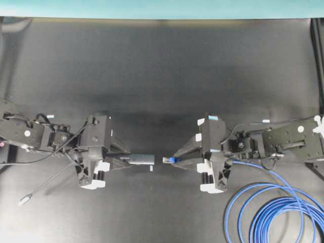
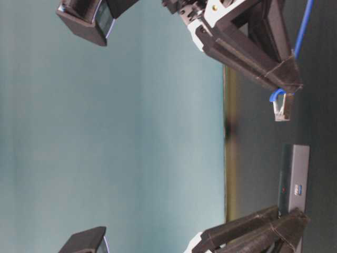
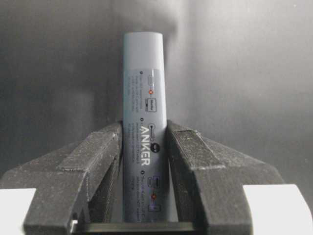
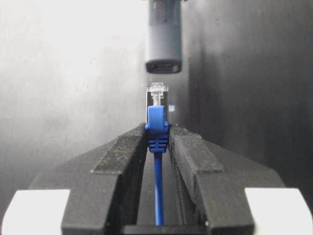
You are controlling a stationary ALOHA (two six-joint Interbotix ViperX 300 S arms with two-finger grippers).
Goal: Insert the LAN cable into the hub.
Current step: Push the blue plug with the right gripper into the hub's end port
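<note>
The left gripper (image 1: 132, 160) holds the hub (image 1: 143, 159) by its rear half, jaws closed against both long sides, so the port end sticks out free toward the middle. This grip leaves the opening uncovered, which is what the plug needs. The hub's grey lead (image 1: 48, 185) trails away to the left and its silvery plug (image 1: 23, 201) lies on the table (image 1: 162, 71), out of the way.

Between the two tools there is only a small gap; hub and plug are near but apart. In the right wrist view the port is just ahead of the plug and a little to its right, so I judge a small sideways correction is needed before pushing in.

The right gripper (image 1: 174, 159) has narrow jaws closed on the blue boot of the LAN cable (image 1: 268, 212), with the clear plug (image 4: 157, 93) pointing out front. The cable runs back along the arm and lies in loops at the lower right, so it seems slack enough. The table around both arms is dark and bare, with room on all sides.
</note>
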